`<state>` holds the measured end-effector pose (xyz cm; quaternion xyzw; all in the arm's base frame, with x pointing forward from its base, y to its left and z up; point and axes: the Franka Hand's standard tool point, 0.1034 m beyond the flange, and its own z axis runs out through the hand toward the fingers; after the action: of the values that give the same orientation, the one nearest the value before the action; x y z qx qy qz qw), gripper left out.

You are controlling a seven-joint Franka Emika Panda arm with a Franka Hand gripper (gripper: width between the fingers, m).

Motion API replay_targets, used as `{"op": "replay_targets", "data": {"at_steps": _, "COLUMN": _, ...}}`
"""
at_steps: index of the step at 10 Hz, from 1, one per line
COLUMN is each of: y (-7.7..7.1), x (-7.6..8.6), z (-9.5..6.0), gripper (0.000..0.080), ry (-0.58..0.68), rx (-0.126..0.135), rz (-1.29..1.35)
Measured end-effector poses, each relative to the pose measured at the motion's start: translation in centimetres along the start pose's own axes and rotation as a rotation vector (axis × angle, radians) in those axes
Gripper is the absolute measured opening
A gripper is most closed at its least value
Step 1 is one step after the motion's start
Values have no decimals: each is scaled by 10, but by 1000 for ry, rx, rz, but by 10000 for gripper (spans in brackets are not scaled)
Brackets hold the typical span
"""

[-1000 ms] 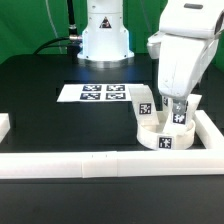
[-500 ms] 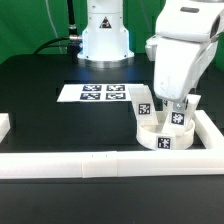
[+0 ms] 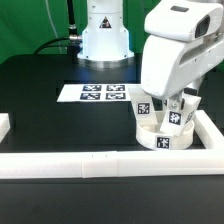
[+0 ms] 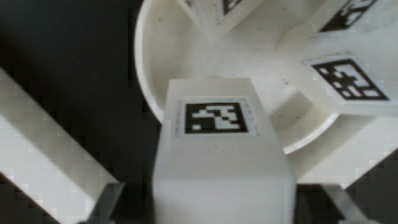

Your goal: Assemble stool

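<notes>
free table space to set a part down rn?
Bare black table between the marker board and the front rail, toward the exterior view's left. Crowded: the right corner, where the gripper sits over the seat and legs.

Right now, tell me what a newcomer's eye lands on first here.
The bulky white arm, its claw down over the round seat in the rail corner at the exterior view's right. The wrist view fills with a tagged leg between the fingers. Behind lies the marker board.
</notes>
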<state>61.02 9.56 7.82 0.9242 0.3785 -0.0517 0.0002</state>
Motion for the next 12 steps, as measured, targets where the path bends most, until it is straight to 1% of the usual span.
{"op": "replay_targets", "data": {"at_steps": 3, "y": -3, "x": -3, "z": 0, "gripper": 334, "ry": 33, "rx": -14, "rz": 356}}
{"op": "replay_targets", "data": {"at_steps": 6, "y": -1, "x": -3, "z": 0, "gripper": 335, "ry": 72, "rx": -10, "rz": 717}}
{"op": "replay_targets", "data": {"at_steps": 8, "y": 1, "x": -3, "z": -1, "gripper": 335, "ry": 83, "rx": -9, "rz": 862}}
{"op": "replay_targets", "data": {"at_steps": 12, "y": 11, "x": -9, "z": -2, "gripper": 335, "ry": 89, "rx": -8, "rz": 1122}}
